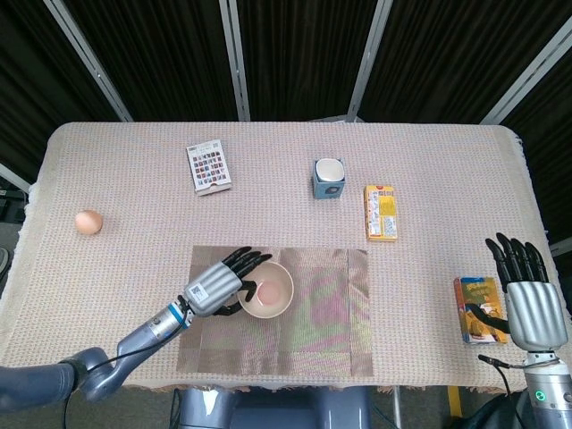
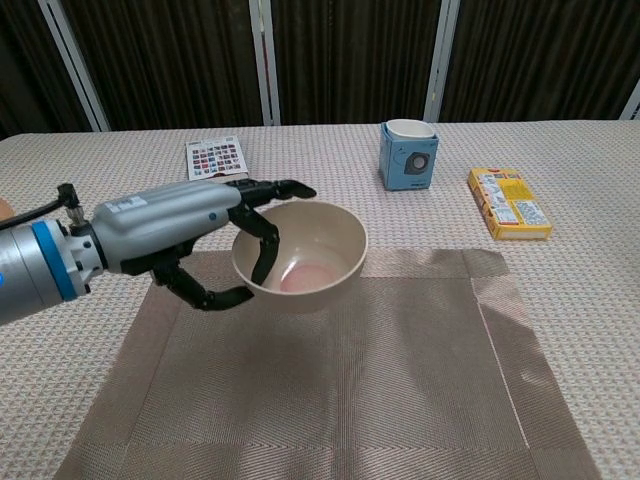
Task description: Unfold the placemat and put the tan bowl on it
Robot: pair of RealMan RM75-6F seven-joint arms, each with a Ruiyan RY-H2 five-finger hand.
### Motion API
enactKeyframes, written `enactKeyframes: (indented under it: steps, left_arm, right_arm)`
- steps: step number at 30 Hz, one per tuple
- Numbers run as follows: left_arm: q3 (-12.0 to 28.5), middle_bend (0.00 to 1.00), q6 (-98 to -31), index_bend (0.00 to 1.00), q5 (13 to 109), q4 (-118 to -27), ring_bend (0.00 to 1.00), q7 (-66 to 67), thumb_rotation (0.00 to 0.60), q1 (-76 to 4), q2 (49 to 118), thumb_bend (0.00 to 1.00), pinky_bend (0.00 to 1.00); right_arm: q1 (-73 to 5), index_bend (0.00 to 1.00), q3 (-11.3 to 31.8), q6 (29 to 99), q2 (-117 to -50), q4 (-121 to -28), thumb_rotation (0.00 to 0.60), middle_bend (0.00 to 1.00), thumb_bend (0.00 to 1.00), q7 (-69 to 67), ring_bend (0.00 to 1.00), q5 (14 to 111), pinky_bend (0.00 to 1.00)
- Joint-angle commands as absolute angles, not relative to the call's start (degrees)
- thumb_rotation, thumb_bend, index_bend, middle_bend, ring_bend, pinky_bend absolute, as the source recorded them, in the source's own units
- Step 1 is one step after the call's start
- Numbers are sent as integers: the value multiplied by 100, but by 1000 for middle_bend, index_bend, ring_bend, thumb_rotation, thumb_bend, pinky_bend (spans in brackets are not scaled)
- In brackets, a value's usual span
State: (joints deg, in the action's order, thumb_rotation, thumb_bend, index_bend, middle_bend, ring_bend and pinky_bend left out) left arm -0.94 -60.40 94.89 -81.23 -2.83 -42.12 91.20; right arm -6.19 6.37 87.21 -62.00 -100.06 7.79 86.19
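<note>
Only the head view shows the right hand (image 1: 525,299), fingers spread, holding nothing, at the worktop (image 1: 465,170) edge. The left hand (image 2: 190,240) grips the tan bowl (image 2: 300,255) by its rim, above the flat placemat (image 2: 400,380).

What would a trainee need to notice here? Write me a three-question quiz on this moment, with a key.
1. True or false: the placemat lies unfolded and flat on the table.
2. Which hand holds the tan bowl? A) left hand B) right hand C) neither
3. Fill in: the small round thing alone near the table's left edge is an ____.

Key:
1. True; it is spread flat.
2. A; the left hand grips the bowl's rim over the placemat, while the right hand is spread with nothing in it beside the orange box.
3. Egg.
</note>
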Motion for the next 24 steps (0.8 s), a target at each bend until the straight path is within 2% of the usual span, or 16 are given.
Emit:
enactKeyframes:
  steps: [1, 9, 11, 13, 15, 16, 24]
  left_arm:
    - [-183, 0, -5915, 671, 9467, -8022, 0, -201, 600, -4212, 9281, 446, 0]
    - [-211, 0, -5816, 672, 9393, -7750, 0, -133, 600, -4199, 9563, 444, 0]
    - [-227, 0, -5774, 639, 9371, -7693, 0, -141, 600, -4200, 9608, 434, 0]
    - [-251, 0, -5739, 426, 9360, -7618, 0, -83, 600, -4196, 9643, 308, 0]
    - [-259, 0, -5727, 75, 9331, -7583, 0, -41, 600, -4177, 9665, 61, 0]
    - [-260, 0, -5743, 6, 9331, -7575, 0, -51, 600, -4168, 9675, 11, 0]
    - [-202, 0, -6215, 0, 9434, -7703, 0, -290, 600, -4026, 9463, 0, 0]
  right_arm:
    - [-621, 0, 639, 8713, -6191, -10010, 600, 0, 0, 766, 0, 8614, 0]
    - [-616, 0, 643, 8712, -6174, -10020, 600, 0, 0, 753, 0, 8602, 0]
    - [-613, 0, 654, 8725, -6164, -10020, 600, 0, 0, 739, 0, 8595, 0]
    - [-612, 0, 664, 8732, -6156, -10022, 600, 0, 0, 722, 0, 8590, 0]
    - [-610, 0, 665, 8734, -6147, -10022, 600, 0, 0, 714, 0, 8589, 0]
    - [-609, 0, 665, 8735, -6144, -10023, 600, 0, 0, 714, 0, 8591, 0]
    - [-589, 0, 674, 8782, -6112, -10065, 600, 0, 0, 674, 0, 8609, 0]
